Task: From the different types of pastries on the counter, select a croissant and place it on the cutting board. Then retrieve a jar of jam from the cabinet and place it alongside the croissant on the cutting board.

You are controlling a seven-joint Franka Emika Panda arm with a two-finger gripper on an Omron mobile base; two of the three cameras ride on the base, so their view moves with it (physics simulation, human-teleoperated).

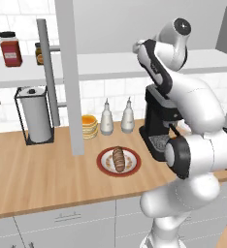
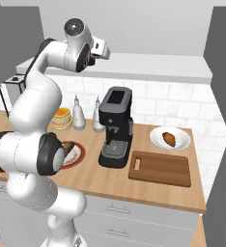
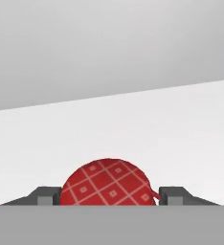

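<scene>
A black coffee machine stands mid-counter. At its nine o'clock are two white bottles; further left, a paper towel holder. At the machine's three o'clock sits a white plate.

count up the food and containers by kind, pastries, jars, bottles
pastries: 3 – croissant, loaf, pancake stack
jars: 3 – tall red jar, small orange-brown jar, jar of jam between the hand's fingers
bottles: 2 – two white bottles
total: 8
</scene>
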